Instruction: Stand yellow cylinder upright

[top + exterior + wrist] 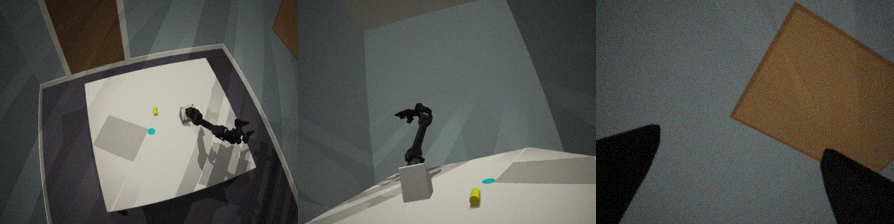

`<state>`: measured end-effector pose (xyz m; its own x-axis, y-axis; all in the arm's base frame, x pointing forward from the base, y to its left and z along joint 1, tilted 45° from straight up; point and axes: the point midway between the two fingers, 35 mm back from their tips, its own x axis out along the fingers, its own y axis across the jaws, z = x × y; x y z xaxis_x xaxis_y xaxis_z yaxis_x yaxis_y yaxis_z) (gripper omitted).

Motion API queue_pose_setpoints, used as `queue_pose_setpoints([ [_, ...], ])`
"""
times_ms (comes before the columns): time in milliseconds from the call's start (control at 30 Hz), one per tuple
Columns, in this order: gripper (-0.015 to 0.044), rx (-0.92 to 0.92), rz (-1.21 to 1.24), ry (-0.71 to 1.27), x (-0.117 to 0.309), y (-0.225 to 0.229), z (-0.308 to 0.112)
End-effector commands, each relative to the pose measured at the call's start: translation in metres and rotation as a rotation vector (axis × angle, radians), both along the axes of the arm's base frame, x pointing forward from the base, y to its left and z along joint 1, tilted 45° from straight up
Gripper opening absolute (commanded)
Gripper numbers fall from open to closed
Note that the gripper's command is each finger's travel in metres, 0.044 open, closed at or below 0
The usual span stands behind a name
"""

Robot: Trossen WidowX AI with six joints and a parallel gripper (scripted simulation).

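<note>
The yellow tall cylinder [155, 111] [475, 197] lies on its side on the white table. The cyan circle [151, 131] [488, 181] is a flat disc on the table, a short way from the cylinder, with nothing on it. My gripper [251, 127] [743, 146] is open and empty. It is raised high on the far side of the arm's base from the cylinder and points away from it. The wrist view shows neither the cylinder nor the circle.
The arm stands on a pale block [183, 115] [416, 183] on the table [139, 84] [451, 209]. A grey square patch [120, 137] [547, 172] lies flat beside the cyan circle. The wrist view shows a wall with a brown panel [816, 90].
</note>
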<state>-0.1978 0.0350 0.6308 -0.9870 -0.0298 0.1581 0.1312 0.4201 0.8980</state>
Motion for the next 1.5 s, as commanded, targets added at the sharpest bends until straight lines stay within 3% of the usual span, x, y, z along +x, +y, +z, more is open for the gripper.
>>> queue_pose_setpoints([
  [0,0.0374,0.004,-0.007,-0.002,-0.001,0.002,-0.001],
  [100,0.0309,0.065,-0.1,-0.035,-0.009,0.029,-0.01],
  [367,0.0309,0.256,-0.396,-0.188,-0.013,0.127,-0.045],
  [667,0.0309,0.431,-0.657,-0.432,0.028,0.233,-0.095],
  [1100,0.0309,0.582,-0.864,-0.86,0.154,0.339,-0.181],
  [1467,0.0309,0.608,-0.899,-1.218,0.297,0.363,-0.261],
])
